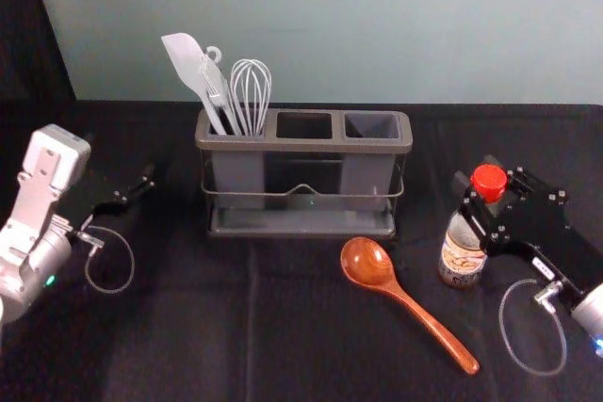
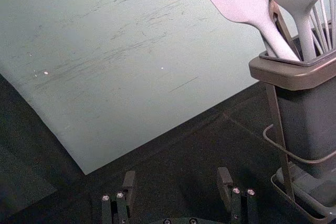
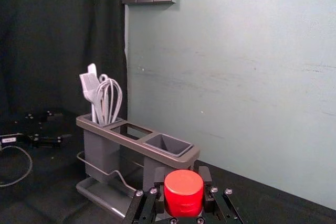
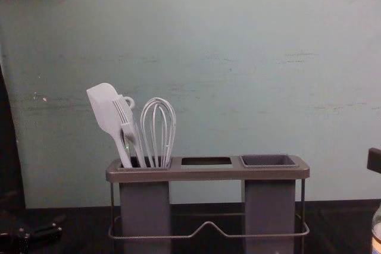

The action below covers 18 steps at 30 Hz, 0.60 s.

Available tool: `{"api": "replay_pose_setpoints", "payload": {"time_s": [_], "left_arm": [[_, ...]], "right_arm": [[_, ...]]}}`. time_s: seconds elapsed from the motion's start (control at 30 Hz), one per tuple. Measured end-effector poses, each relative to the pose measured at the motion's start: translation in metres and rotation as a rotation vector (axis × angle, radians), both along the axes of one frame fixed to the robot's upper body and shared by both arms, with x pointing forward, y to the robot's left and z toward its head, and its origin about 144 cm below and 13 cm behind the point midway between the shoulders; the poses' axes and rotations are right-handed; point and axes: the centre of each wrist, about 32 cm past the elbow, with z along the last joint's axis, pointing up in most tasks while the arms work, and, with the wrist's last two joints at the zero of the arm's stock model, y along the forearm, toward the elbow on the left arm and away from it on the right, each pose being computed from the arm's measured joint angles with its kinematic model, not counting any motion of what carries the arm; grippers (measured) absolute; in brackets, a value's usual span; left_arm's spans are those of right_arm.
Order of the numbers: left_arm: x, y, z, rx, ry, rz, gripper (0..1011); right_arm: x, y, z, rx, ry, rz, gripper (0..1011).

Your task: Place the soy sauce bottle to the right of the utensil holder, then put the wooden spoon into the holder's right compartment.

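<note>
Soy sauce bottle (image 1: 462, 256) right of the utensil holder (image 1: 303, 145), and the right end effector (image 1: 487, 200), reaching in from the right, is closed around its neck! Black cloth (image 1: 179, 327) covers the worktop, pale wall (image 1: 377, 35) behind; wooden spoon (image 1: 370, 264) nearer; left end effector (image 1: 134, 197) gapes wide, empty, on the left.

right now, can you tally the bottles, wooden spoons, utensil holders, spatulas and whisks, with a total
Soy sauce bottle: 1
Wooden spoon: 1
Utensil holder: 1
Spatula: 1
Whisk: 1
Total: 5
</note>
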Motion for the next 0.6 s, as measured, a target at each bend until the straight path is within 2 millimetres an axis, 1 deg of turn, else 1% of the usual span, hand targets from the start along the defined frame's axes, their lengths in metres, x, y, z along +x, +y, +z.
{"api": "replay_pose_setpoints", "payload": {"time_s": [0.17, 0.27, 0.37, 0.47, 0.5, 0.6], "left_arm": [[0.0, 0.0, 0.0, 0.0, 0.0, 0.0, 1001], [0.0, 0.0, 0.0, 0.0, 0.0, 0.0, 1000], [0.0, 0.0, 0.0, 0.0, 0.0, 0.0, 1000], [0.0, 0.0, 0.0, 0.0, 0.0, 0.0, 1000], [0.0, 0.0, 0.0, 0.0, 0.0, 0.0, 1000], [0.0, 0.0, 0.0, 0.0, 0.0, 0.0, 1000]], "right_arm": [[0.014, -0.002, 0.0, -0.015, 0.003, 0.006, 390], [0.029, -0.005, 0.0, -0.021, 0.0, 0.004, 390], [0.038, -0.007, 0.0, -0.016, -0.006, 0.002, 390], [0.053, -0.01, -0.003, 0.0, -0.014, -0.005, 390], [0.053, -0.01, -0.003, 0.0, -0.014, -0.005, 390], [0.065, -0.012, -0.006, 0.018, -0.015, -0.013, 390]]}}
